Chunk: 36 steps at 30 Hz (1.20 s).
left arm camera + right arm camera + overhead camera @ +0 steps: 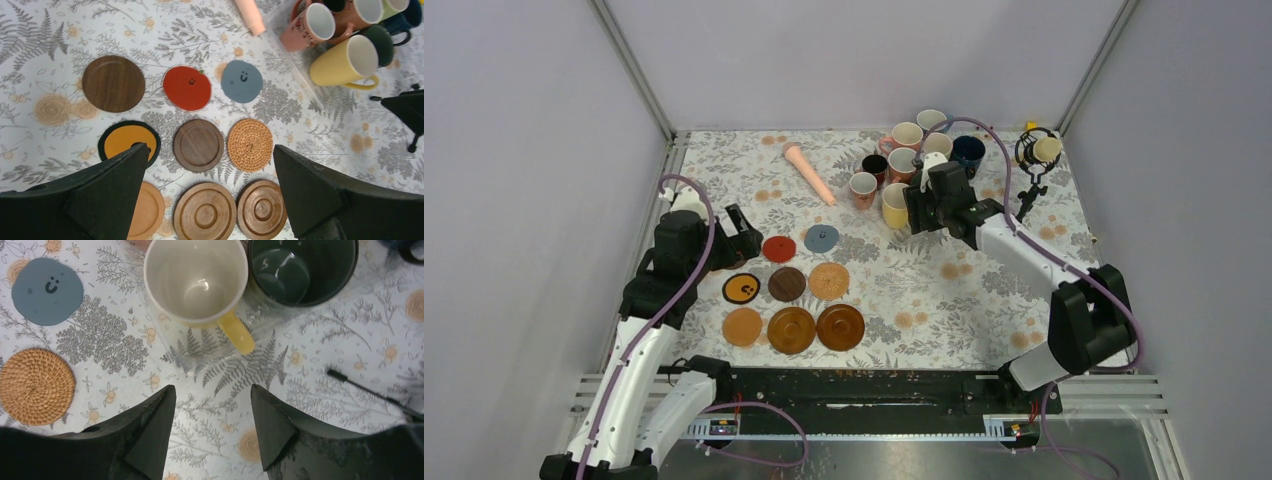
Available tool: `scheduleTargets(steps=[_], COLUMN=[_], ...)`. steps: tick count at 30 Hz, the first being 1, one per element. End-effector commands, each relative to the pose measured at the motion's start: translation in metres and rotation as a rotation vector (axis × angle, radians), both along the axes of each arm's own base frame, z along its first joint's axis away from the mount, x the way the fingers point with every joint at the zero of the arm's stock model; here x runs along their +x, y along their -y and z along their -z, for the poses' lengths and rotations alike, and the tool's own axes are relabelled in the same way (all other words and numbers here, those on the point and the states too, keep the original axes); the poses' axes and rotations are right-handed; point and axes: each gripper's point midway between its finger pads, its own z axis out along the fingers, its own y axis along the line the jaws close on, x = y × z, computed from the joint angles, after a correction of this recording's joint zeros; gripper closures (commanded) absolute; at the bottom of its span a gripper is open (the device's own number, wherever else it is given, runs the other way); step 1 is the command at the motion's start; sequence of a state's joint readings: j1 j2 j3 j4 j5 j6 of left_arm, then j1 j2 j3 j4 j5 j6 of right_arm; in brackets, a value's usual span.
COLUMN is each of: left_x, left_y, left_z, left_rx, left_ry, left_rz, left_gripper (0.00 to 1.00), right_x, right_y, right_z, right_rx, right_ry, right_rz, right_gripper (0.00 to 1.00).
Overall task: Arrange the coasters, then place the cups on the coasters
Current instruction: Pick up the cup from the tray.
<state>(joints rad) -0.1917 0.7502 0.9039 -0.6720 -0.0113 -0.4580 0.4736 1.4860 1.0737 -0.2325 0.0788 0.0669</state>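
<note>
– Black fingers [100,200] fill the bottom of the left wrist view. How does the left gripper [210,147] stand?
– Spread wide, with nothing between its jaws. It hangs over the coasters [789,290], which lie flat at the left of the tabletop [944,300].
– How are they laid out?
– In rows. Nearest the arms lie the orange wood coaster [147,210], partly hidden by a finger, and two grooved brown coasters [205,212]. The middle row has the black coaster with the yellow centre [129,141], the dark brown coaster [198,145] and the woven coaster [250,145]. Beyond them the red coaster [187,88] and the grey-blue coaster [242,81] sit side by side. The flat walnut coaster [113,83] lies in the same row, just left of the red one.
– And the cups [914,150]?
– Bunched at the far right of the tabletop, none on a coaster. The yellow cup [196,277] stands upright at the near edge of the bunch, and the dark green cup [302,270] is just beside it.
– The right gripper [212,387]?
– Partly open and empty. It hovers above the tabletop, just on the near side of the yellow cup's handle, touching no cup.
</note>
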Motion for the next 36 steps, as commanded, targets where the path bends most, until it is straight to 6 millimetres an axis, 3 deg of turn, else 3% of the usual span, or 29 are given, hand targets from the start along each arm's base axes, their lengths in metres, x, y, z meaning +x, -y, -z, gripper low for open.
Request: scheduleTargets(steps=[1, 7, 11, 14, 27, 36], left_x=[-0.001, -0.002, -0.002, -0.003, 0.0, 0.0], left_y=[-0.017, -0.009, -0.024, -0.034, -0.035, -0.037], left_z=[-0.015, -0.016, -0.02, -0.02, -0.016, -0.014], left_rx=[0.055, 0.041, 0.07, 0.087, 0.094, 0.099], left_ry=[0.045, 0.059, 0.062, 0.057, 0.035, 0.03], left_rz=[-0.088, -0.05, -0.134, -0.187, -0.198, -0.209], left_gripper=[0.01, 0.01, 0.01, 0.01, 0.01, 0.01], right_x=[0.031, 0.049, 0.057, 0.058, 0.068, 0.066], right_y=[-0.014, -0.019, -0.013, -0.013, -0.001, -0.009], right_z=[-0.015, -0.006, -0.003, 0.001, 0.023, 0.024], right_rx=[-0.02, -0.026, -0.047, -0.059, -0.091, -0.081], right_ry=[0.084, 0.077, 0.076, 0.085, 0.031, 0.022], right_rz=[-0.127, -0.185, -0.196, -0.239, -0.248, -0.308], right_gripper=[0.34, 0.33, 0.34, 0.33, 0.36, 0.41])
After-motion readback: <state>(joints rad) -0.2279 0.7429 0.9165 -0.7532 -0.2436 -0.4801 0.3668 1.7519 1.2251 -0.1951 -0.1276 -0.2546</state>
